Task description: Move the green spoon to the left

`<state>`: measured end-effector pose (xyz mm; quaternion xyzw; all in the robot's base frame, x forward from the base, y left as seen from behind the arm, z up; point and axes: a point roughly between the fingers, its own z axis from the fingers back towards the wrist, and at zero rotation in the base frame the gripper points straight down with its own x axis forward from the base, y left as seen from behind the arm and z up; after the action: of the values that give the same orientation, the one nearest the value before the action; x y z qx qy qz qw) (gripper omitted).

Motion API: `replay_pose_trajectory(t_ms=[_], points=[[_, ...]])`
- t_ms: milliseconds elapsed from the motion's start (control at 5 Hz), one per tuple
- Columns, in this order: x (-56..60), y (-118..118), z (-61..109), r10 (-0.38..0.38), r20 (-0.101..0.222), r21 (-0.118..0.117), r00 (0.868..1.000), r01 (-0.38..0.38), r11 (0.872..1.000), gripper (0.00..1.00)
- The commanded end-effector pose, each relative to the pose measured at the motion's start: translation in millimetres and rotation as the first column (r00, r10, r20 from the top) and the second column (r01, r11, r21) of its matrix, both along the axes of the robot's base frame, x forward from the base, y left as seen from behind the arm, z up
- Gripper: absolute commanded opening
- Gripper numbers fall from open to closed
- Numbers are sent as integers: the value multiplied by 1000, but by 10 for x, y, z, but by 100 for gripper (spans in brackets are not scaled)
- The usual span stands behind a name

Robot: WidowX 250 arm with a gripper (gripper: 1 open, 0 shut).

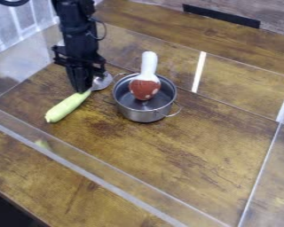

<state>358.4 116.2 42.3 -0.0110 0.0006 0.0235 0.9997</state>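
Observation:
The green spoon lies slantwise on the wooden table, its yellow-green handle pointing to the near left and its silver bowl next to the pot. My gripper points straight down over the spoon's upper handle, just below the bowl. Its black fingers stand close together, pinching the handle's top end. The spoon still rests on the table.
A silver metal pot stands right of the spoon, holding a red-headed object with a white handle. Clear plastic walls fence the wooden table, one low along the front. A small green speck lies at the near left.

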Motion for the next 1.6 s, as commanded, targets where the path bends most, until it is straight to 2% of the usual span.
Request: replay_pose_trajectory(t_ms=[0,400,600,800,1000,1400], points=[[16,207,249,76,78,27,994,-78,997,0],[-135,263,483,35,76,16,997,-36,999,0],[-209,258,670,18,91,-1,996,-18,1000,0],[-191,265,615,39,87,-21,995,-37,999,100],[-179,270,553,56,80,-43,995,-53,998,100],[-276,248,354,49,53,-60,997,-46,997,100]])
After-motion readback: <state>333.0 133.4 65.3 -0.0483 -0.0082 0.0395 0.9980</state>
